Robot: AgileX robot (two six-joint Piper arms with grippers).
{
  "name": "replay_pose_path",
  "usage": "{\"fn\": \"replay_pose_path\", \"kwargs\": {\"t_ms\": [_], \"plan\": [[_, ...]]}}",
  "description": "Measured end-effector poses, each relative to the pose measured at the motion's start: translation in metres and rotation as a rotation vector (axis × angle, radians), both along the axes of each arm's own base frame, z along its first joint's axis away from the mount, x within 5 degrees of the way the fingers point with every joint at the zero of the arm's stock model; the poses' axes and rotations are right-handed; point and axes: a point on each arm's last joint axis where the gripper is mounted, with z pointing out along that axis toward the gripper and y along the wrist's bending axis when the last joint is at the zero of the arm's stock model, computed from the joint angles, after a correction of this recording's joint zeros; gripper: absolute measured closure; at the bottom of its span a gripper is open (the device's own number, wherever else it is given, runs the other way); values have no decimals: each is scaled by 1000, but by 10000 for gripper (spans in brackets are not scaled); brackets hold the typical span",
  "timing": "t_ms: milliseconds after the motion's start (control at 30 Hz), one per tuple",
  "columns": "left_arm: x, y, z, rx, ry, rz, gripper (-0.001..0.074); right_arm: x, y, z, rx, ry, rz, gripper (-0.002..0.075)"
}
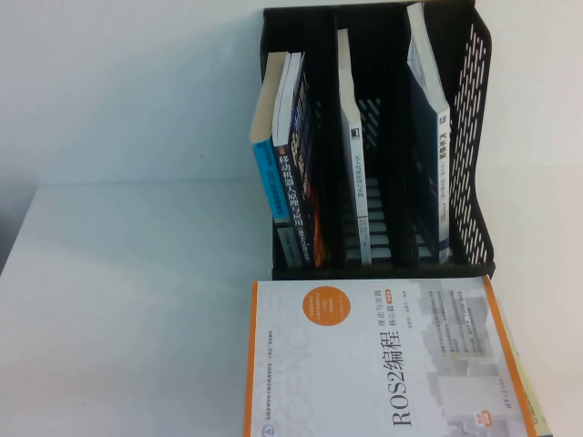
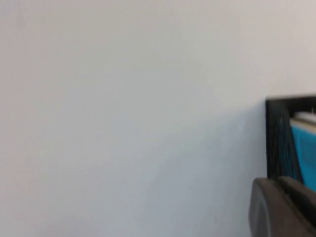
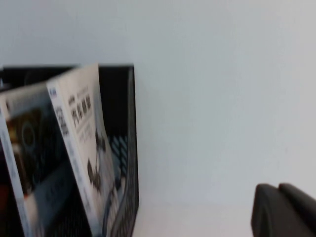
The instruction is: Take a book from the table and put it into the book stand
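The left gripper shows only in its own wrist view, as dark fingers pressed together in the corner — closed, holding nothing, held up in front of the book stand, short of it. A blue book edge peeks out past the stand's outer left wall. The right gripper likewise appears only in the right wrist view, a dark blur near the stand's right side; it is closed, holding nothing. That view looks into the right compartment, where a white-spined book leans, its Chinese title too blurred to read.

Neither arm is seen in the high view, which alone shows the whole stand — three compartments, books upright or leaning in each; their spines carry Chinese lettering. In front of it, touching or nearly touching its base, the book lies flat on the table, white cover with orange border, an orange circle and the title "ROS2编程".
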Motion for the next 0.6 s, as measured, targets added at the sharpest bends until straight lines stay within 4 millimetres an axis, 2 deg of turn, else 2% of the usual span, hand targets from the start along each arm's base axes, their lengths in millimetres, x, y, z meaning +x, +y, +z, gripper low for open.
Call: {"fn": "replay_pose_path", "kwargs": {"t_ms": [133, 233, 600], "plan": [[-5, 1, 13, -24, -152, -3, 739, -2, 0, 15, 8, -171, -1, 729], [-7, 1, 18, -26, -212, -2, 739, -4, 0, 21, 11, -232, -2, 729], [-8, 1, 20, -24, -237, -1, 739, -5, 0, 22, 12, -251, -2, 729]]}}
